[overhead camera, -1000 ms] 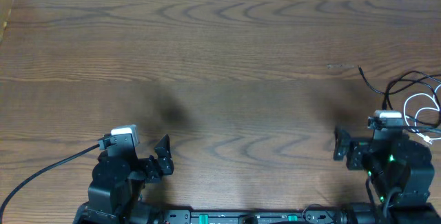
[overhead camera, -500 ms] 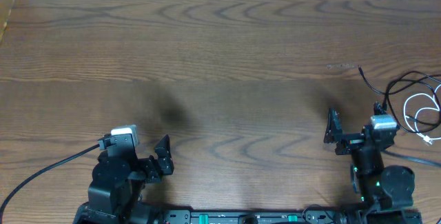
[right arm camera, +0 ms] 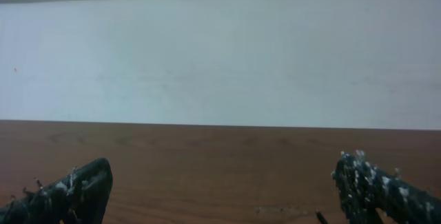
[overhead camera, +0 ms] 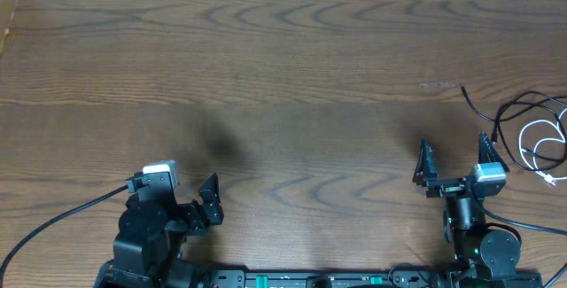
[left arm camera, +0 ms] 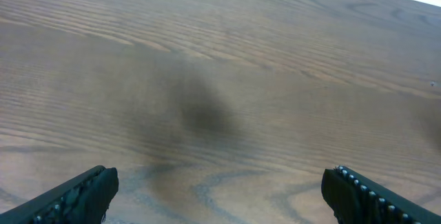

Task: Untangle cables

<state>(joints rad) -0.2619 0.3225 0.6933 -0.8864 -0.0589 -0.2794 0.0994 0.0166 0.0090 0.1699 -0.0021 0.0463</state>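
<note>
The cables lie at the table's right edge in the overhead view. The black cable (overhead camera: 507, 109) loops out from a loose end near the middle right. The white cable (overhead camera: 542, 143) coils just beside it, with a small plug toward the edge. My right gripper (overhead camera: 456, 158) stands open a little left of them, touching neither; nothing is between its fingers (right arm camera: 375, 191). A black cable tip (right arm camera: 320, 217) barely shows at the bottom of the right wrist view. My left gripper (overhead camera: 205, 205) is open and empty at the near left, over bare wood (left arm camera: 220, 114).
The wooden table (overhead camera: 283, 75) stretches wide between the arms and the far edge. A thick black wire (overhead camera: 53, 224) runs from the left arm off the near left corner. A white wall (right arm camera: 220, 58) rises behind the table's far edge.
The right arm has swung, so its open gripper now faces the far side, slightly left of before. The left arm and the cables have not moved.
</note>
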